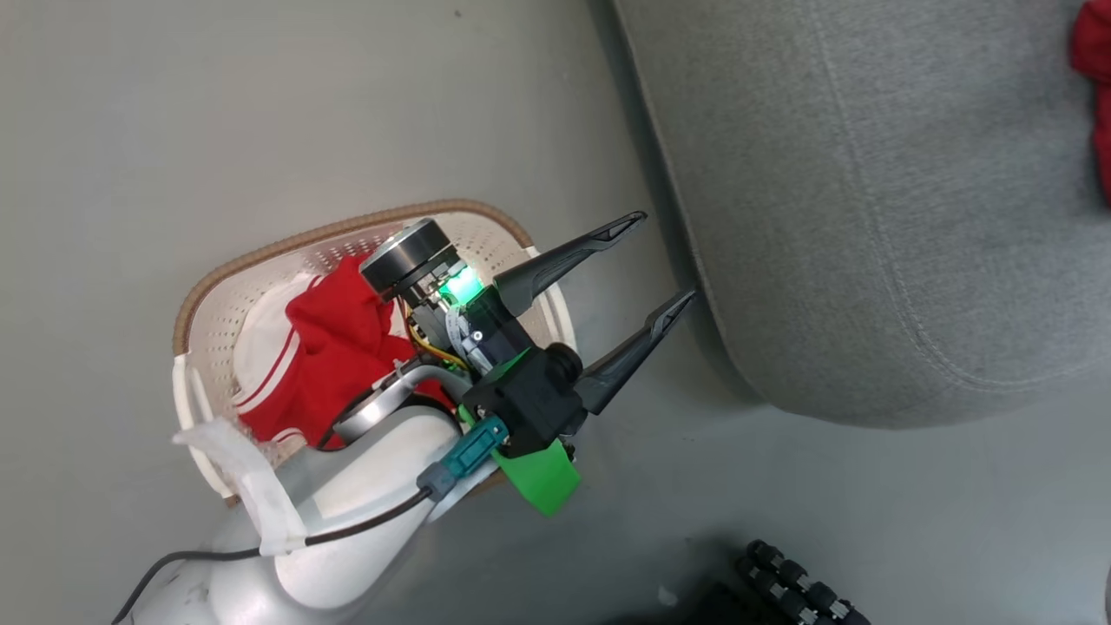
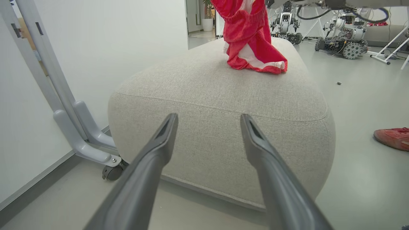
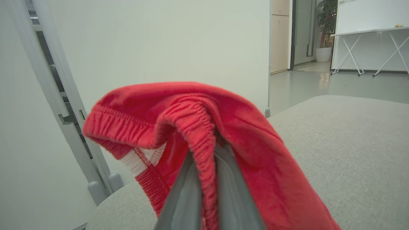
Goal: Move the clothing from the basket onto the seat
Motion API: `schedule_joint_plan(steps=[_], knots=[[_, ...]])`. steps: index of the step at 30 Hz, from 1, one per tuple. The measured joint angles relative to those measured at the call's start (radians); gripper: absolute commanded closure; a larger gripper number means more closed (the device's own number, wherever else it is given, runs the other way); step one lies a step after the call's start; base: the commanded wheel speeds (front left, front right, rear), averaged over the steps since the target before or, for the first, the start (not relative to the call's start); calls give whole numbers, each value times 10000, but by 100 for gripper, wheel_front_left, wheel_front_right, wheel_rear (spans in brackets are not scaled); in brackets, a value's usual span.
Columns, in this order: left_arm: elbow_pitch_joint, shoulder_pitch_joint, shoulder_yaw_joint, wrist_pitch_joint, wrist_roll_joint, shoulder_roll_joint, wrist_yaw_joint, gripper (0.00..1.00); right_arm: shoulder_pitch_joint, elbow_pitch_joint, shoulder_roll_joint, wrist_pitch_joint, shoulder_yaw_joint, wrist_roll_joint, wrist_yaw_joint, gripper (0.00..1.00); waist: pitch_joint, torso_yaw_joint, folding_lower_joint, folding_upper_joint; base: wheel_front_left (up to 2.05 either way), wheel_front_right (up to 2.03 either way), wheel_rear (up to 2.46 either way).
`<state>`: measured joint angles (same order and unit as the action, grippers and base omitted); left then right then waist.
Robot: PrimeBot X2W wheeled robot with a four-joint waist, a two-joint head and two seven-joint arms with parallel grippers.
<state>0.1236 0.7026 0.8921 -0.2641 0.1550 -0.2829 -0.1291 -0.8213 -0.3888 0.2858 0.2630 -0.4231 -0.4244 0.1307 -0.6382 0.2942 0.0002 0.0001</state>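
A grey wheeled frame (image 2: 73, 127) stands on the floor (image 2: 358, 179) against the wall (image 2: 105, 44), just beside the seat (image 2: 223, 89). A red shoe (image 2: 393, 139) lies off the seat's other side, and other robots (image 2: 348, 44) stand well beyond it. Black wheels (image 1: 798, 590) show at the head view's bottom edge. The basket (image 1: 347, 230) sits on the floor near the seat's rounded corner. The second garment (image 1: 338, 356) is crumpled inside it, partly hidden by the left arm (image 1: 364, 486), which reaches across the basket's rim. The left gripper (image 1: 667, 258) points at the seat's side with its fingers spread wide and empty, one tip just beside the seat's edge. The right gripper (image 3: 207, 166) is above the seat, fingers pinched together on the elastic waistband of the first garment (image 2: 249, 35). That garment hangs down with its lower end touching the seat's top, towards the far edge.
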Motion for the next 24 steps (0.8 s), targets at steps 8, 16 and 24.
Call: schedule_joint_plan(steps=[8, 16, 24], knots=[[17, 95, -98, 2, 0, 247, 0, 0, -1377, -2056, 552, -2, -518, 562, 2, 100, -588, -1071, 0, 0, 0, 0, 0], [100, -501, -604, 2, 50, 441, 61, 0, -995, -1860, -188, -2, -1221, 1697, 8, 0, -452, -1723, 0, 0, 0, 0, 0], [270, -2222, -2665, 0, 878, 746, 897, 0, 1747, -190, -1841, -2, 736, 1705, 8, 0, 535, -1735, -1, 0, 0, 0, 0]])
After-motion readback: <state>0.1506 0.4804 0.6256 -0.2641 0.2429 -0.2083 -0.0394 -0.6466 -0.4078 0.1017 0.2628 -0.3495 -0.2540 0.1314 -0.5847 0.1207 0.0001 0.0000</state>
